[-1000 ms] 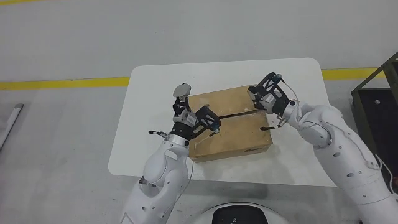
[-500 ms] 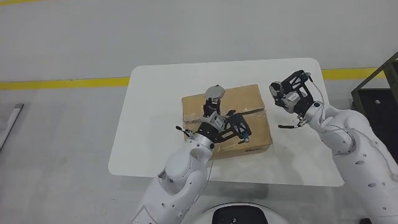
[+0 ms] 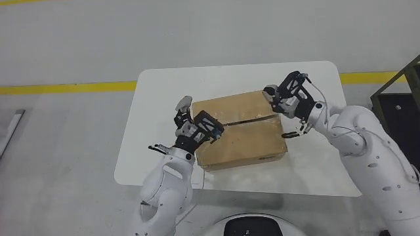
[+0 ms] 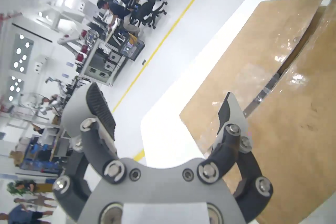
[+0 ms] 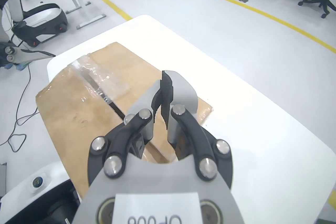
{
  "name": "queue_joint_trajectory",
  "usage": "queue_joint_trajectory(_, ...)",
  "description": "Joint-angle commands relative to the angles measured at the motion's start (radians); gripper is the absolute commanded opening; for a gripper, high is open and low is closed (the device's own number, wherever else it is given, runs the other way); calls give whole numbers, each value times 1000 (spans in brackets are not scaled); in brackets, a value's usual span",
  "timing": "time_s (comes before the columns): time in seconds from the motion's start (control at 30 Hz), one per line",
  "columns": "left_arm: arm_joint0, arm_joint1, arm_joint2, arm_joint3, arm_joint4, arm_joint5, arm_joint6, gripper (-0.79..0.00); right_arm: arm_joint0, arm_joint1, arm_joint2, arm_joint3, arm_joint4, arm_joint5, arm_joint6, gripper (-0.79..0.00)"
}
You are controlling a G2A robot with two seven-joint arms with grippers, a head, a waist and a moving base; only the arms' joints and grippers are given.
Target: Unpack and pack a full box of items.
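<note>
At the middle of the white tabletop (image 3: 157, 98): one cardboard box (image 3: 243, 134), flaps down, clear tape (image 5: 92, 70) along a centre seam (image 3: 246, 122) that gapes slightly, contents hidden. Left gripper (image 4: 160, 97) at the box's left end, its fingers (image 4: 101, 109) spread wide with nothing between them; right gripper (image 5: 164, 83) over the box's far right corner, its fingers (image 5: 183, 93) pressed together on nothing visible. Progress, as judged: opening is barely under way, whether the tape is cut cannot be told, nothing is unpacked, so lifting the flaps, emptying and repacking all remain.
</note>
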Motion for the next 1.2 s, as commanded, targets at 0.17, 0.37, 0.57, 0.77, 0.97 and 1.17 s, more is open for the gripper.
queue_joint_trajectory(0.17,89,8,-130,-44,-161,-52,-38,0,68,-5,-100,14,-31,-77,63,-428)
queue_joint_trajectory(0.37,116,9,-163,-49,-194,-43,-28,0,140,-21,-197,37,-45,-68,78,-570)
queue_joint_trajectory(0.57,123,10,-172,-49,-202,-46,-22,0,248,-51,-335,122,-94,-40,99,-785)
queue_joint_trajectory(0.77,132,11,-173,-46,-218,-55,-17,0,303,-71,-403,233,-73,-42,138,-785)
queue_joint_trajectory(0.97,130,12,-180,-38,-231,-68,-11,0,292,-64,-379,265,-25,-42,204,-785)
queue_joint_trajectory(1.17,119,13,-177,-27,-241,-91,-3,0,236,-40,-300,211,0,-17,269,-785)
